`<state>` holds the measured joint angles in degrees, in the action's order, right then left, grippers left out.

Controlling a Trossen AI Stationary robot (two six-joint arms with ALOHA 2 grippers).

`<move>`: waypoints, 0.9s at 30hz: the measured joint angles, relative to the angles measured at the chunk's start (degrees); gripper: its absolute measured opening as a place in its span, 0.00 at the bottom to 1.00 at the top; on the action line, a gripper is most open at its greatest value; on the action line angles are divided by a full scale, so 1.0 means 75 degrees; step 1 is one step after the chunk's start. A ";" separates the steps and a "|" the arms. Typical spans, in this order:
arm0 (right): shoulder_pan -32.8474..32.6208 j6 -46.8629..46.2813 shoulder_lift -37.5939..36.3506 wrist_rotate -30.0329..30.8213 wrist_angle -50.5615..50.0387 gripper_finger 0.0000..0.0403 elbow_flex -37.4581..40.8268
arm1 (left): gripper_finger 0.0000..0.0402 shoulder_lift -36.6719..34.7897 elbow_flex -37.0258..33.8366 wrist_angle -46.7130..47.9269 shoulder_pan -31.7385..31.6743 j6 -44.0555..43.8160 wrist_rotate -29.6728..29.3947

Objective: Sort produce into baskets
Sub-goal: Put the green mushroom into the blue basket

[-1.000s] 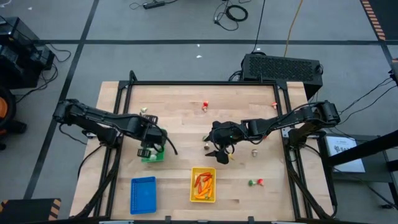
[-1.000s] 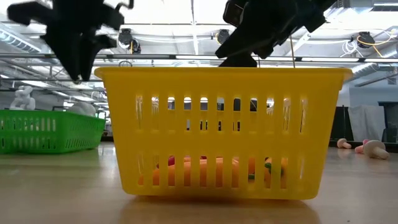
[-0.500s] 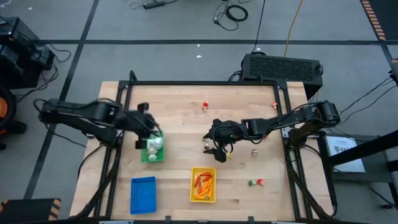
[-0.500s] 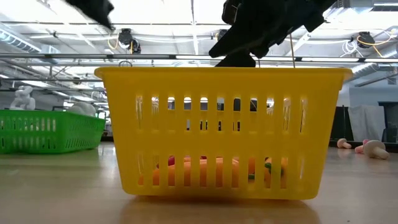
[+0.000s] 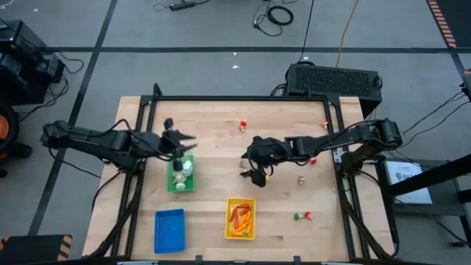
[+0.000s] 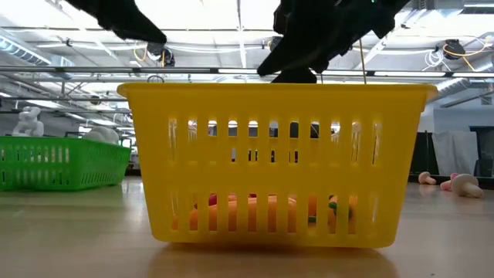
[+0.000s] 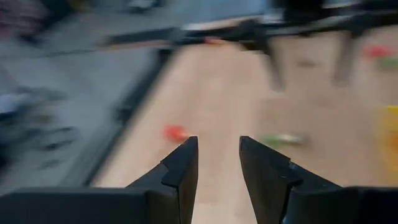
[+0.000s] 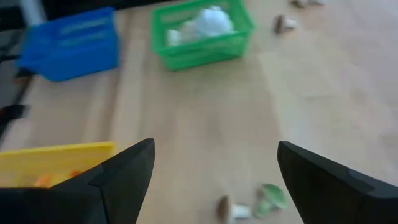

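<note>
1. Currently above the far edge of the green basket [image 5: 181, 177]: left gripper [image 5: 182, 140], fingers apart with a narrow gap, nothing between them in the left wrist view [image 7: 217, 163].
2. Near table centre, beyond the yellow basket [image 5: 240, 218]: right gripper [image 5: 254, 173], fingers spread wide and empty, confirmed in the right wrist view [image 8: 208, 168].
3. Green basket contents: white bulbs [image 5: 181, 169], also seen from the right wrist view [image 8: 208, 22].
4. Yellow basket contents: orange carrots and red peppers [image 5: 239, 216]; through the slats in the low view, orange and red pieces [image 6: 255, 210] on the basket floor.
5. Blue basket [image 5: 169, 230]: at the near left of the table [image 5: 213, 132], beside the yellow basket; contents cannot be told.
6. Loose produce on the table: small brown-capped piece [image 5: 243, 172] just beside the right gripper; pale piece [image 5: 300, 179] to its right; green and red pieces [image 5: 302, 216] near the front right; red piece [image 5: 242, 124] and another red piece [image 5: 324, 124] at the far edge.
7. Right wrist view: mushroom-like piece [image 8: 231, 208] and green piece [image 8: 269, 196] lying together on the wood between the fingers.
</note>
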<state>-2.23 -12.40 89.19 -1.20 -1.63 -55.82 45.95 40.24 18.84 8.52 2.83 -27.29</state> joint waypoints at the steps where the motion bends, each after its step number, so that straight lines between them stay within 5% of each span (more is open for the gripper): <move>1: 0.0025 -0.0022 0.0000 0.0181 -0.0066 0.82 -0.0007 | 0.31 -0.0074 -0.0124 -0.0171 -0.0039 0.0134 -0.0577; 3: 0.0093 -0.0033 0.0003 0.0517 -0.0090 0.82 -0.0007 | 0.31 -0.0251 -0.0394 -0.0694 -0.0226 0.0308 -0.1482; 5: 0.0152 -0.0105 0.0023 0.0780 -0.0087 0.82 -0.0014 | 0.31 -0.0552 -0.0694 -0.0953 -0.0574 0.0364 -0.1587; 20: 0.0389 -0.1251 0.1521 0.1034 -0.0280 0.82 -0.0365 | 0.31 -0.1602 -0.1552 -0.1066 -0.4974 0.0120 0.2663; 27: 0.0366 -0.1956 0.2463 0.1964 -0.1670 0.82 -0.1345 | 0.31 -0.1427 -0.1552 -0.1044 -0.5670 -0.0505 0.5009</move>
<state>0.51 -27.07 107.66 13.53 -14.16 -65.91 35.25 28.60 11.01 -34.00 -0.96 10.28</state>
